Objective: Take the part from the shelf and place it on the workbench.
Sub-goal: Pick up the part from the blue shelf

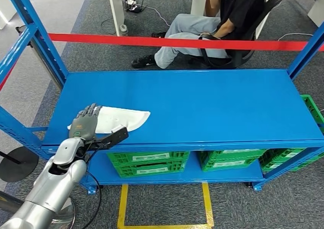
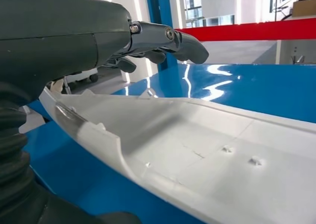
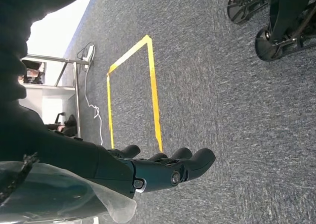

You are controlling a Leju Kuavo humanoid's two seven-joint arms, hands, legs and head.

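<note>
Item: white moulded plastic panel (image 1: pixel 120 119), long, thin and shallow-curved with a raised rim, lying flat on the left front of the blue shelf (image 1: pixel 214 105); judged light, fairly stiff but flexible along its length, smooth and likely slippery, best taken at the near rim. Left hand (image 1: pixel 86 122) lies over its near end, fingers extended above the panel, not visibly clasping it. Right hand (image 3: pixel 164 167) hangs over grey carpet (image 3: pixel 231 95), fingers straight, holding nothing.

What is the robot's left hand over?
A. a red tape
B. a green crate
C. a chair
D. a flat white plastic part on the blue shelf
D: the left hand lies over one end of the flat white plastic part on the blue shelf.
</note>
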